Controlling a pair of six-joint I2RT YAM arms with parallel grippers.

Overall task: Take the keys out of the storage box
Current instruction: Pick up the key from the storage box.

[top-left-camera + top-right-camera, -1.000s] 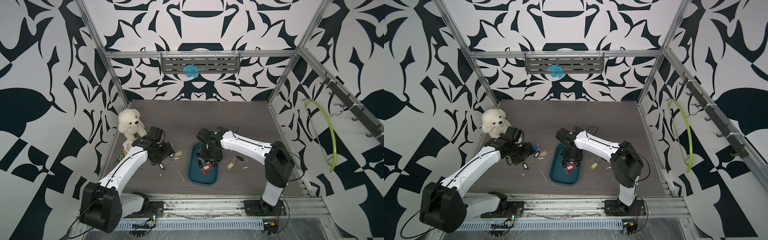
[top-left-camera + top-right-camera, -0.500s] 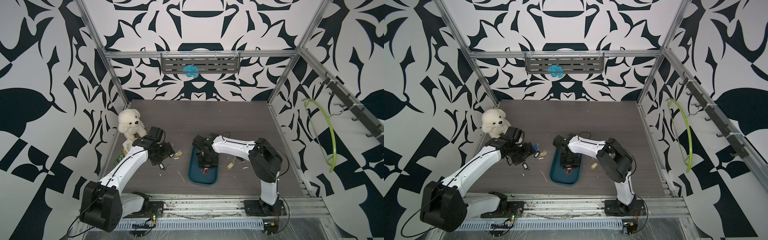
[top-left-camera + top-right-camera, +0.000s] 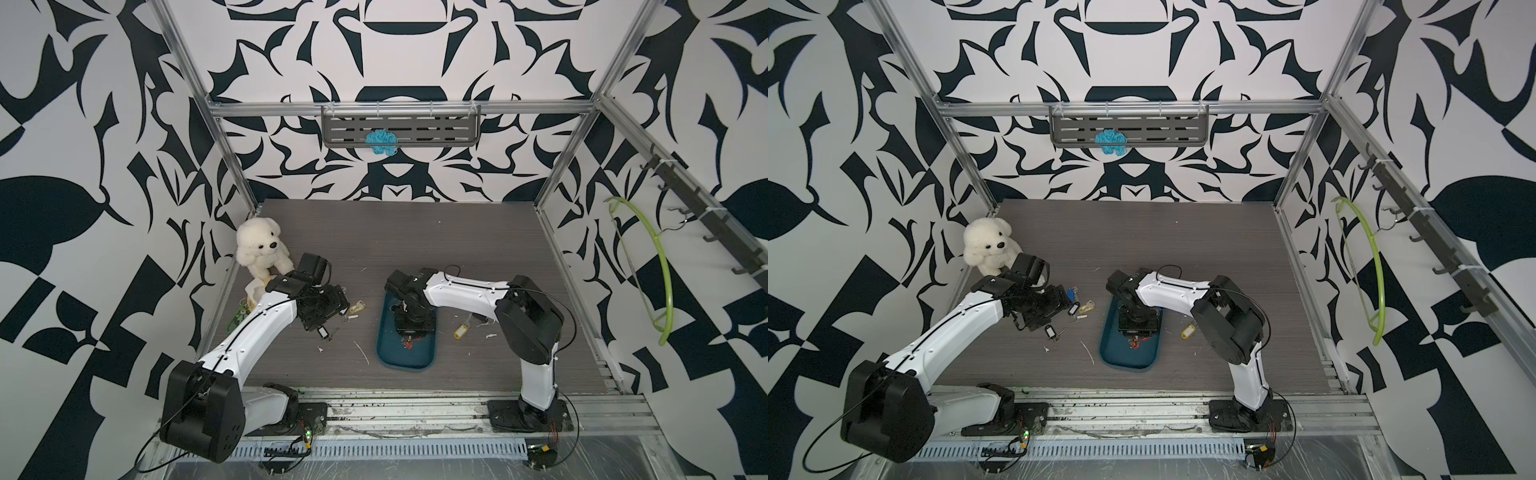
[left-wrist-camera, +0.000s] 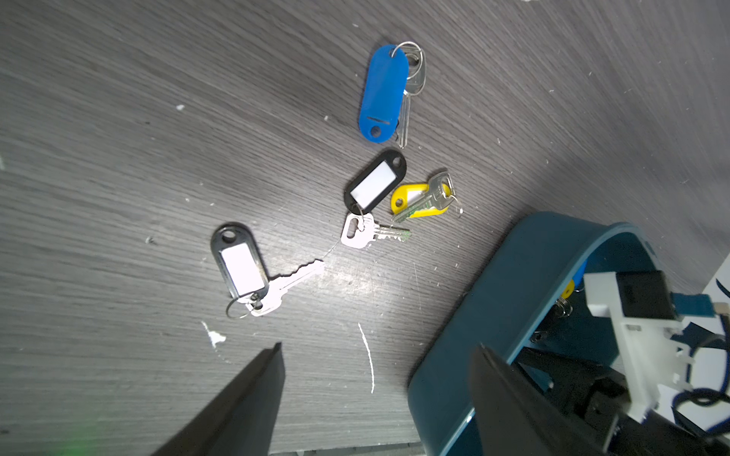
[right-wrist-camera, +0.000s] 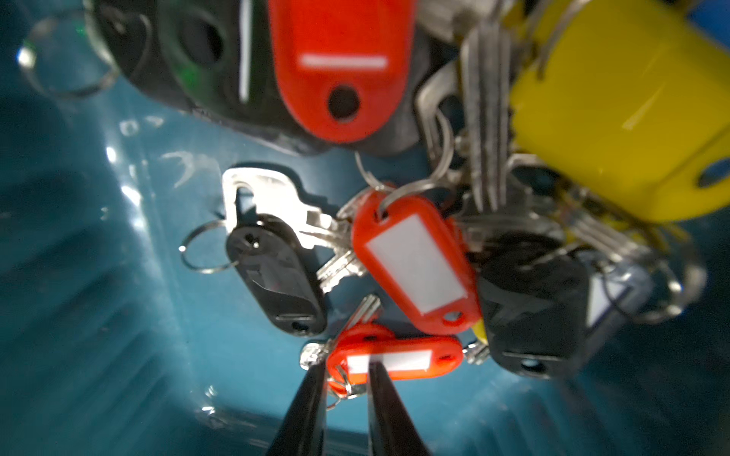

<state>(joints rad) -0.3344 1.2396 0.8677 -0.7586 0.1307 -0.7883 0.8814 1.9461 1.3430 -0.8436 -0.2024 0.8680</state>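
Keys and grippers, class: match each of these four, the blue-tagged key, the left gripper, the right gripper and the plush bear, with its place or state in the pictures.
Column one
1 blue-tagged key
2 left gripper
3 right gripper
4 plush bear

Column two
A down in the storage box, jaws either side of a red tag
B sitting upright at the edge of the table
C lying flat on the table, outside the storage box
D open over the table, holding nothing

Pairs: 1-C, 2-D, 3-A, 4-B

yellow tag [image 5: 616, 118] blurred, red tag [image 5: 339, 67] cut off
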